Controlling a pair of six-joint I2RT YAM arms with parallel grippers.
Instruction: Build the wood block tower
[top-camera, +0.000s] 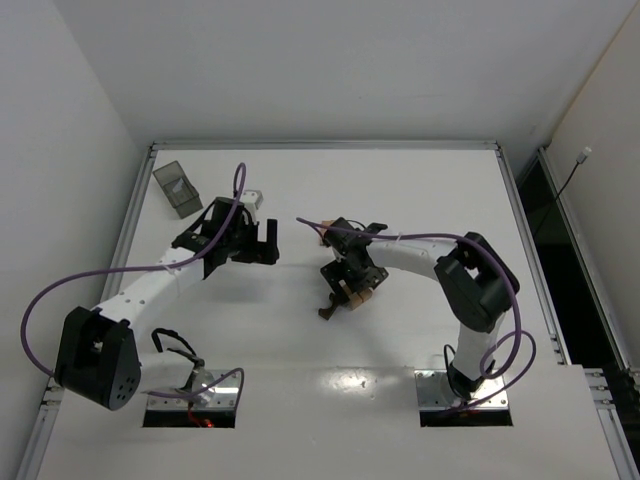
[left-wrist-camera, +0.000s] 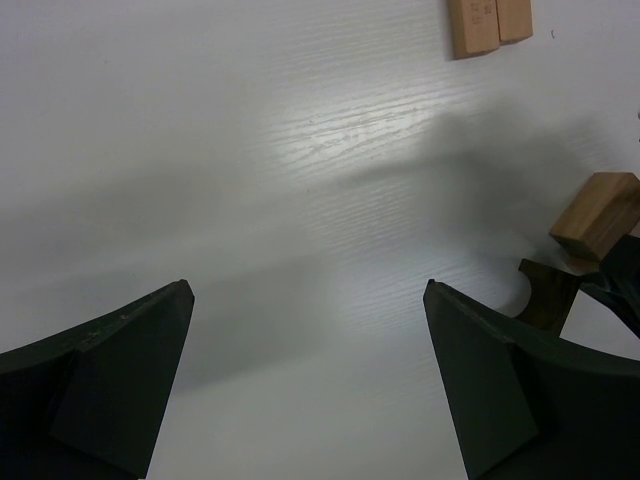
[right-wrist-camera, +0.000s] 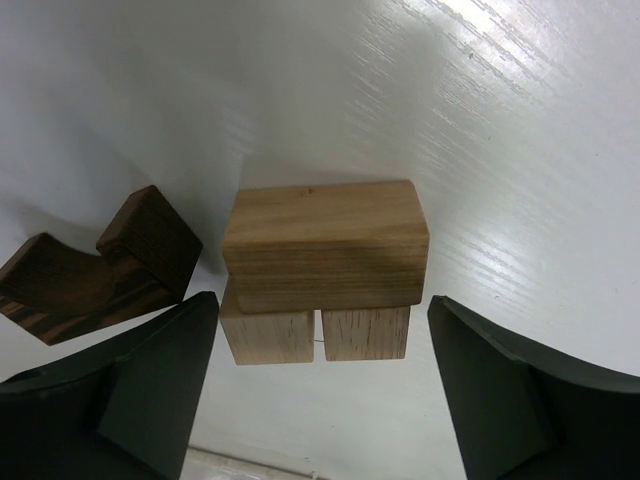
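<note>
At the far left of the white surface (top-camera: 400, 190) sits a small dark translucent rectangular tray (top-camera: 178, 188), well apart from the building work and seemingly out of play. Next to it, the left gripper (left-wrist-camera: 308, 290) hangs wide open over bare surface with nothing between its fingers, probably held back so that the other arm has room. Beyond it, a pair of light tan wooden blocks (left-wrist-camera: 490, 25) lie side by side, touching, likely stock waiting to be added. Further right, a dark brown wooden arch (right-wrist-camera: 100, 285) lies just beside the tower, notch upward, handy as a later top piece. The tower itself is low: a light tan wooden brick (right-wrist-camera: 325, 245) lies flat across two light tan wooden cubes (right-wrist-camera: 268, 335) that stand a narrow gap apart, so the brick bridges both and gives a broad, level seat for the next piece. The right gripper (right-wrist-camera: 318, 300) straddles this brick with its jaws open on either side; whether its fingers touch the wood cannot be told.
</note>
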